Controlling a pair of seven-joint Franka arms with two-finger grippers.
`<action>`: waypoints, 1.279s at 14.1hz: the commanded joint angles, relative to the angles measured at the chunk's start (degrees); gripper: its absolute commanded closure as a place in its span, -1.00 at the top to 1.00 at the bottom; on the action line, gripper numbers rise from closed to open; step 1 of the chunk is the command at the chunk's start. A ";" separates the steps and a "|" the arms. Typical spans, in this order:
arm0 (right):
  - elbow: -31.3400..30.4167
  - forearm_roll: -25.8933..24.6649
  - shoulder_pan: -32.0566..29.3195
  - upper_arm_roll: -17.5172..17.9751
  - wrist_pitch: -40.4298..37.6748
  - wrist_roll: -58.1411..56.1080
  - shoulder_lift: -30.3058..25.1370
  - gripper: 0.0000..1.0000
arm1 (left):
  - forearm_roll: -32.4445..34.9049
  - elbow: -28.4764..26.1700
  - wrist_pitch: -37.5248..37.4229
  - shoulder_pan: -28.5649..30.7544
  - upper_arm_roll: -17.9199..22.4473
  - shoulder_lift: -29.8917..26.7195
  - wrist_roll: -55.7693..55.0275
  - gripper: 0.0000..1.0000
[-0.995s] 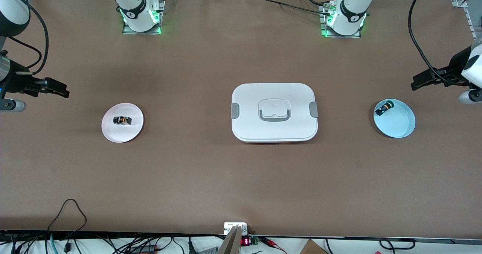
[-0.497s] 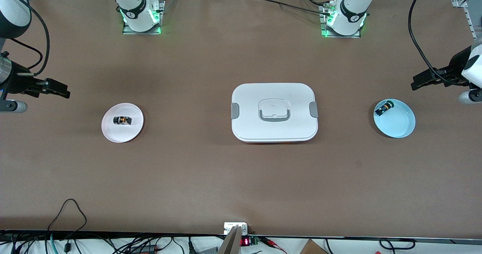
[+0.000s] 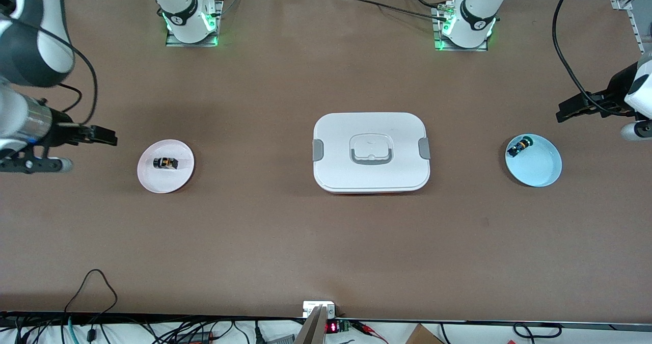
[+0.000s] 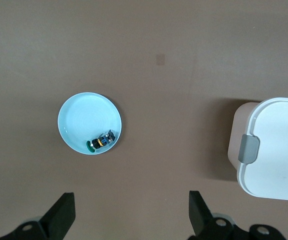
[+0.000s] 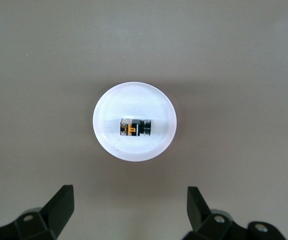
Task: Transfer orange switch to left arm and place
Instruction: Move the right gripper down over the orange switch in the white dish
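Note:
The orange switch lies on its side on a pale pink plate toward the right arm's end of the table. It shows clearly in the right wrist view, on the same plate. My right gripper is open and empty in the air beside that plate; its fingers frame bare table in the right wrist view. The white box sits shut at the table's middle. My left gripper is open and empty, and waits over bare table by the blue plate; its wrist view shows it wide open.
A black switch with a green tip lies in the blue plate, also in the left wrist view with the plate. The box's corner and grey latch show there too. Cables hang along the table's near edge.
My right arm has swung in and its gripper has moved toward the pink plate. The left arm, the switches and the box have not moved.

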 commanded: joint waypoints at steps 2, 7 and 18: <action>0.10 0.66 2.23 0.10 3.48 -0.20 6.02 1.00 | 0.68 1.84 -0.90 0.10 -0.18 0.72 0.17 1.00; -9.45 0.57 2.33 -0.07 16.29 -0.46 7.09 1.00 | 0.77 1.75 -0.90 0.10 -0.18 0.81 0.17 1.00; -22.12 0.66 1.18 -0.07 33.00 -0.37 8.14 1.00 | 0.42 1.75 -0.63 0.10 -0.18 0.89 0.17 1.00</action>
